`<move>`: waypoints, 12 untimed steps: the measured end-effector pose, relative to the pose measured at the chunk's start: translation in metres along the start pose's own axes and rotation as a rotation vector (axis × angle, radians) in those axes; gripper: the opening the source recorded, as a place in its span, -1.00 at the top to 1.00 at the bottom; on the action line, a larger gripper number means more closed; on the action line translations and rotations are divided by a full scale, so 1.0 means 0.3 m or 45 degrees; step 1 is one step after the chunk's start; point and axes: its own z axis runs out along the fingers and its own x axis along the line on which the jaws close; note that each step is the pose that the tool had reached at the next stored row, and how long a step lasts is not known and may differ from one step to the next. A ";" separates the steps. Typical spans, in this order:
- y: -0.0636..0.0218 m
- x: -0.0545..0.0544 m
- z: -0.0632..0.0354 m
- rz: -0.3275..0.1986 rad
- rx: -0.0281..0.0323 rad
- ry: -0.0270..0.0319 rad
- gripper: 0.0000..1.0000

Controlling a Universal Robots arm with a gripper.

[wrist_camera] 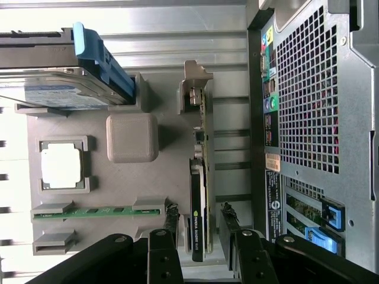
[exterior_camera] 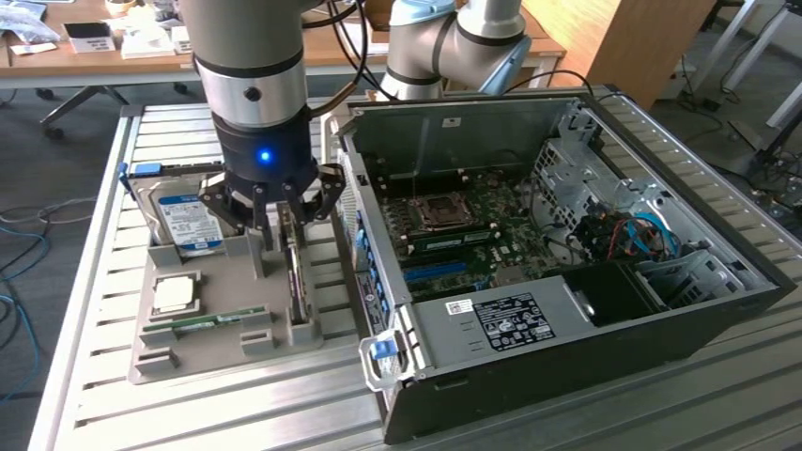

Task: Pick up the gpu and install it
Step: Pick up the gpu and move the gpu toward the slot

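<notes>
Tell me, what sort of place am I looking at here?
Most likely a robotics lab or workshop. A robot arm hangs over a slatted metal table, beside an opened computer case and above a grey tray of computer parts. Cluttered desks stand behind.

Robotics lab in an office setting: robot arm point(exterior_camera: 251, 85) over slatted aluminium workbench point(exterior_camera: 225, 404), opened computer tower point(exterior_camera: 701, 319), wooden desks point(exterior_camera: 126, 62) behind.
</notes>
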 end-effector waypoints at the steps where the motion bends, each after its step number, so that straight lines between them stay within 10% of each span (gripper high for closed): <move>1: 0.000 0.000 0.000 0.000 0.0000 0.0000 0.17; 12: 0.009 0.001 0.001 0.000 0.0000 0.0000 0.17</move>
